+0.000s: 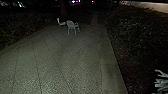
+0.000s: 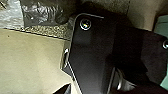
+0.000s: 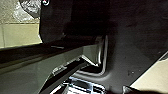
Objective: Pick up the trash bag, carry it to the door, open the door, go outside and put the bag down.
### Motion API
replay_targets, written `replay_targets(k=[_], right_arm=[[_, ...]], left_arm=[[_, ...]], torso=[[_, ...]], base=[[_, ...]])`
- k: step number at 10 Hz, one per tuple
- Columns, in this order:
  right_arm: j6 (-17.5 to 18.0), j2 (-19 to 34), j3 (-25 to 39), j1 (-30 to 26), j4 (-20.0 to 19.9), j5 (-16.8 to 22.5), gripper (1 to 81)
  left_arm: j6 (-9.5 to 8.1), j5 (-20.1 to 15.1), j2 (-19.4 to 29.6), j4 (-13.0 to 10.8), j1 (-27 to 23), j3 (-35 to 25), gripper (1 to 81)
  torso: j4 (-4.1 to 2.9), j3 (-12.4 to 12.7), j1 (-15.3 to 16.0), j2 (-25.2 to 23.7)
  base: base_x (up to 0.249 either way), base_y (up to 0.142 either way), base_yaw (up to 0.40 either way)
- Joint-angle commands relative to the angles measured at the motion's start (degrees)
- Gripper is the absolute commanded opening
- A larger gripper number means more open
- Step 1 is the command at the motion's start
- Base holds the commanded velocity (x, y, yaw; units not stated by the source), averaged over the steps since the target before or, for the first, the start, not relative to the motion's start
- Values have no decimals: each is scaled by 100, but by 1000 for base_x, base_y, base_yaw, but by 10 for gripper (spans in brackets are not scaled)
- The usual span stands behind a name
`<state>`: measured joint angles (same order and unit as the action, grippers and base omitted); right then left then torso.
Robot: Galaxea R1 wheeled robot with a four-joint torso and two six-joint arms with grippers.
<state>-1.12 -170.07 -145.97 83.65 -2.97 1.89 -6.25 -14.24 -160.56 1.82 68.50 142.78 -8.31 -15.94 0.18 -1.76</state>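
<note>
Part of the dark, shiny trash bag (image 2: 41, 11) lies on speckled paving in the left wrist view, beside a pale smooth strip of ground. A piece of the bag (image 3: 31, 7) also appears past the robot's dark plate in the right wrist view, with clear crinkled plastic next to it. Whether either gripper touches the bag cannot be told. No door is visible from the head camera, which looks out over a paved yard at night.
Pale chairs (image 1: 71, 27) stand at the far end of the paved path (image 1: 62, 57). Dark shrubs (image 1: 135, 32) line the right side, and a light, branching object (image 1: 162, 81) is at the near right. More planting (image 1: 17, 27) borders the left.
</note>
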Motion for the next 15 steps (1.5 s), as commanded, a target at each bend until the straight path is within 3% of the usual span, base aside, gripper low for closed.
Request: replay_targets(k=[1, 2, 3, 4, 5, 8, 13, 15], right_arm=[[-28, -47, 43, -81, -133, 435, 811], [-28, -47, 43, -81, -142, 435, 811], [-28, -47, 43, -81, -133, 435, 811], [-37, -38, 43, -72, -133, 435, 811], [-28, -29, 43, -72, -133, 435, 811], [-28, -47, 35, -72, -133, 374, 811], [-37, -99, 17, 42, -98, 216, 811], [-46, -117, 17, 104, -72, 155, 811]], left_arm=[[10, -9, -240, -683, 299, 119, 811], [19, 0, -293, -709, 414, 119, 811], [45, 0, -337, -770, 502, 119, 811], [45, 9, -371, -823, 582, 119, 811], [54, 26, -416, -832, 660, 119, 811], [45, 342, -539, -1008, 950, 137, 811], [45, 1588, -1066, -1017, 1451, 1128, 811], [37, 1907, -1136, -1008, 1513, 1297, 811]], torso=[[293, 482, 0, 0], [371, 679, -2, 0], [386, 854, -2, -2], [236, 533, -7, -2], [282, 708, -11, -6], [297, 813, -18, -13], [297, 815, -18, -15], [297, 815, -18, -15]], base=[[0, 0, 0], [0, 0, 0], [0, 0, 0], [0, 0, 0], [0, 0, 0], [0, 0, 0], [0, 0, 0], [0, 0, 0]])
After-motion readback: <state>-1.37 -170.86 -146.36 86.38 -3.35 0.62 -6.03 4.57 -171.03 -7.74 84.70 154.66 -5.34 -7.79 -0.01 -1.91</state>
